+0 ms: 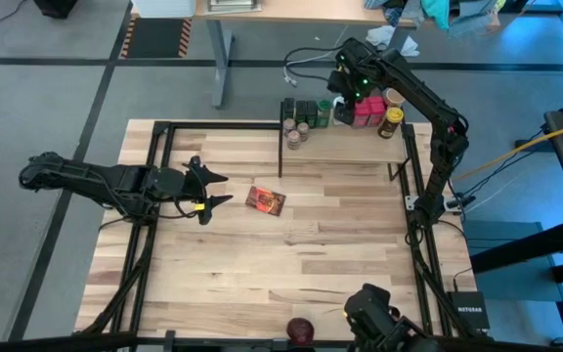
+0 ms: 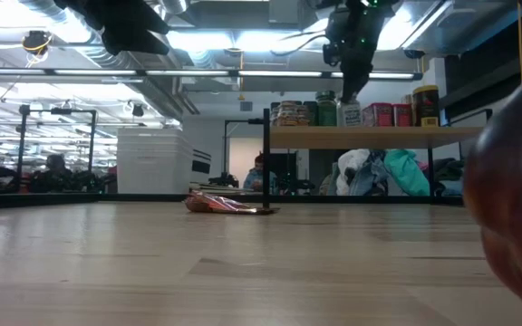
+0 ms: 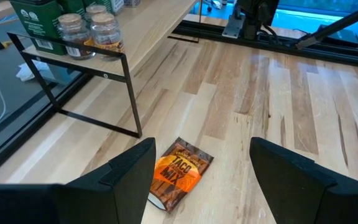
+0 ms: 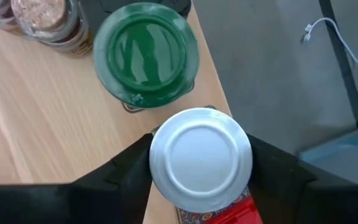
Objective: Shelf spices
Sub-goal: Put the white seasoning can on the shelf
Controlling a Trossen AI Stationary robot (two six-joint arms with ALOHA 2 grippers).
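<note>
Right claw: over the shelf's back edge, fingers set close on either side of the white-capped bottle, touching its cap.
Bottle: upright on shelf, between green-lidded jar and pink-red boxes.
Left claw: wide open, empty, hovering above tabletop near packet.
Packet: flat on tabletop, off shelf.

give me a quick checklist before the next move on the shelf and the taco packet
1. Right gripper closed around the white-capped bottle: ok.
2. Bottle fully resting on the shelf: cannot tell.
3. Green-lidded jar beside the bottle upright: ok.
4. Taco mix packet shelved: not ok, flat on the tabletop.
5. Left gripper open to the left of the packet: ok.
</note>
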